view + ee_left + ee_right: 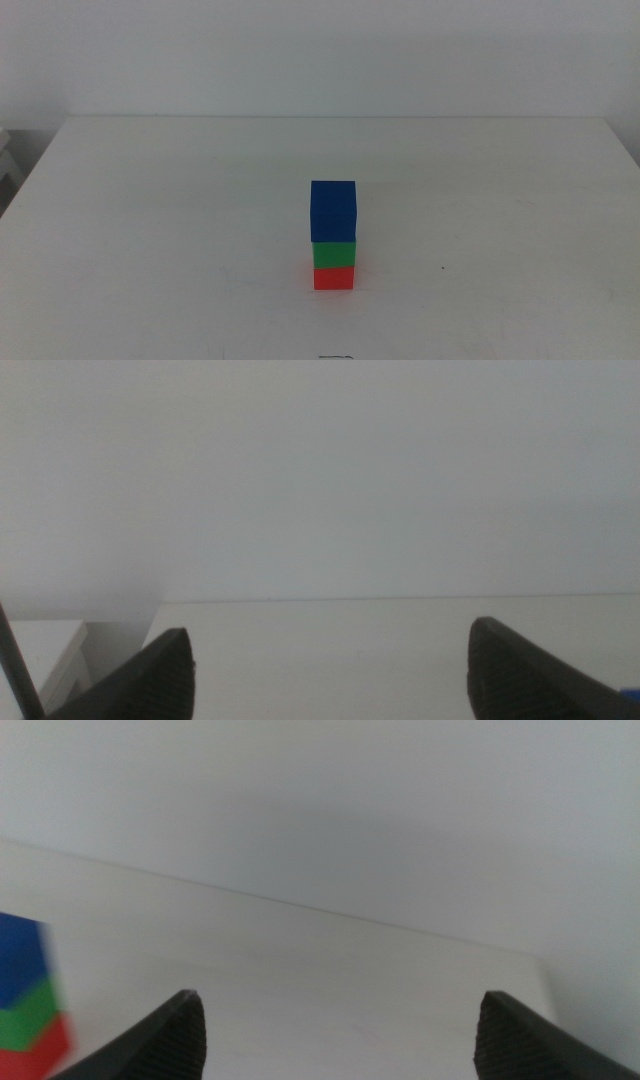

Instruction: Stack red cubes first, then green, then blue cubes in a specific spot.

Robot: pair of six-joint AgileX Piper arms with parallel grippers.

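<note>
Standing on the white worktop [150,220], the blue cube [333,211] tops the green cube [334,255] and red cube [334,277], the required order. Left end effector [330,670] gapes wide over bare worktop. Right end effector [340,1035], equally wide, sits clear beside the stack, holding nothing.

Right wrist view: stack of cubes [30,985] blurred, cut by edge.

Blue cube [333,211] on green cube [334,255] on red cube [334,277], mid-table [150,220].
</note>
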